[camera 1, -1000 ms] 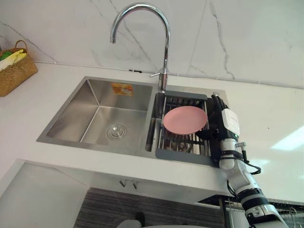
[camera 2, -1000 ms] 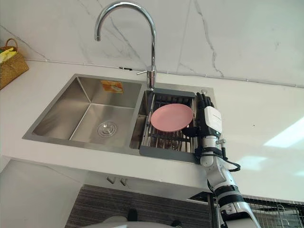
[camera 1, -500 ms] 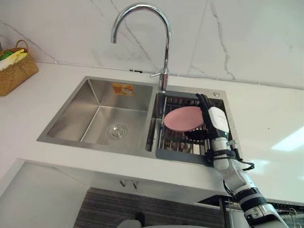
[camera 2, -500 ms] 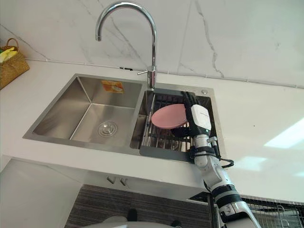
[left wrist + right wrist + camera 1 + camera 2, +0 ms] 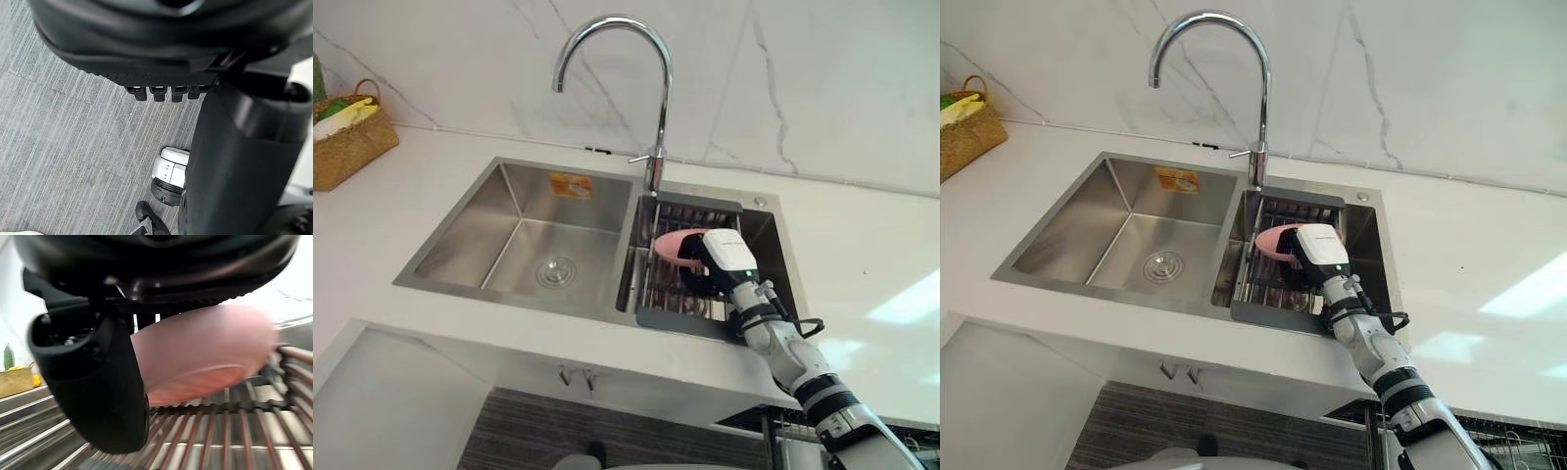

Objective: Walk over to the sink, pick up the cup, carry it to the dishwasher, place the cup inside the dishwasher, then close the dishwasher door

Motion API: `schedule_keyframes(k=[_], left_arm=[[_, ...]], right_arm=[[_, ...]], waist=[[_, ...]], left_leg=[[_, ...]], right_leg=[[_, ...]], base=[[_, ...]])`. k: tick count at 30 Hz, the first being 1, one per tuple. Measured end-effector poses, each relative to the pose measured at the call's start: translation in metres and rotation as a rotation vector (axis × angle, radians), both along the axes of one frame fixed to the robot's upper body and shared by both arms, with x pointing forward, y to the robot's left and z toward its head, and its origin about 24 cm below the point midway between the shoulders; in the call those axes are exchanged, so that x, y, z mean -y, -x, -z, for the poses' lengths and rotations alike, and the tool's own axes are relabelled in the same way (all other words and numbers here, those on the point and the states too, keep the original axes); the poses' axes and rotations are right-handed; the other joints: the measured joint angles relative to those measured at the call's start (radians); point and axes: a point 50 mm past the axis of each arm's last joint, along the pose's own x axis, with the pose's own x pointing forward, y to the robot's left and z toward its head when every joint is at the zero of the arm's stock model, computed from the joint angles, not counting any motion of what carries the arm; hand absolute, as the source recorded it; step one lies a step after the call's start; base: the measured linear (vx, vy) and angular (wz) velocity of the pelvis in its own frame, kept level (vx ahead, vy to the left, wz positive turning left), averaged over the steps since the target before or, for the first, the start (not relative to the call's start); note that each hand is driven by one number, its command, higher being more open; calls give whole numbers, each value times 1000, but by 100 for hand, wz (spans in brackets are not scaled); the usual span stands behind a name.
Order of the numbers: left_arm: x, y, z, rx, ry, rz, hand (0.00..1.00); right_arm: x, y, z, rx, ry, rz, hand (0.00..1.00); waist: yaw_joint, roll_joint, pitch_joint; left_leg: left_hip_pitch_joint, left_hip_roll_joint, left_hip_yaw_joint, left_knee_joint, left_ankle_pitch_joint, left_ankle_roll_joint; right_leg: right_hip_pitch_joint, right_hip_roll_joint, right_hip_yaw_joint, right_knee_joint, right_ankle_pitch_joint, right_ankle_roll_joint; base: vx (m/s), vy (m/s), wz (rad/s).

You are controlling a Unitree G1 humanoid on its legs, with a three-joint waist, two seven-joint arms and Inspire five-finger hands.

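Observation:
A pink plate (image 5: 672, 245) lies tilted on the dark wire rack (image 5: 677, 305) over the sink's right basin. My right hand (image 5: 725, 258) covers the plate's right part from above, with its fingers curled down round it. In the right wrist view the thumb (image 5: 93, 382) presses beside the plate's pink underside (image 5: 205, 347), and the plate still rests on the rack's bars. My left hand (image 5: 146, 39) hangs low over grey floor, its fingers (image 5: 166, 93) straight and holding nothing.
The steel left basin (image 5: 524, 245) holds nothing but its drain. A tall curved faucet (image 5: 658, 98) stands behind the rack. A woven basket (image 5: 347, 137) sits at the counter's far left. Below the white counter's front edge, a wire rack (image 5: 1513, 431) shows at lower right.
My right hand moved left from the rack's right edge onto the pink plate, and its straight fingers curled round it. The view shifted slightly.

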Motion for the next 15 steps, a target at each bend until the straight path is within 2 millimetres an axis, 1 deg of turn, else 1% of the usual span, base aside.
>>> schedule_keyframes(k=[5, 8, 11, 12, 13, 15], left_arm=[[-1, -1, 0, 2, -1, 0, 100], [-1, -1, 0, 5, -3, -3, 100], [-2, 0, -1, 12, -5, -41, 100], [-3, -2, -1, 17, -9, -41, 100], [-3, -2, -1, 18, -9, -40, 100], [-2, -1, -1, 13, -10, -43, 100]], right_arm=[[2, -5, 0, -17, 1, 50, 0], [0, -6, -6, -8, -35, 57, 0], [0, -9, -33, 76, -174, 69, 0], [3, -10, -50, 136, -245, 82, 0], [6, -10, -58, 170, -280, 90, 0], [18, -7, -94, 329, -398, 118, 0]], waist=[[0, 0, 0], [-2, 0, 0], [-15, 2, 3], [-27, 3, 3], [-30, 2, 3], [-31, 3, 3]], left_leg=[[-1, -2, -8, 0, 2, 2], [-6, -2, -2, 0, 2, 2], [-5, -1, 14, 3, 5, 7], [-5, -1, 15, 5, 5, 7], [-4, -1, 17, 5, 5, 7], [5, 4, 49, 6, -4, 6]], right_leg=[[4, -2, -4, 0, 0, 0], [-4, -2, 4, 0, 1, 0], [-12, -2, 21, 0, 7, -1], [-13, -2, 22, 0, 8, 0], [-13, -2, 24, 0, 9, -1], [-22, 1, 57, 0, 15, -6]], base=[[2, 4, 4], [10, 2, -6], [27, 2, -14], [44, 1, -5], [36, 5, -17], [22, 14, -38]])
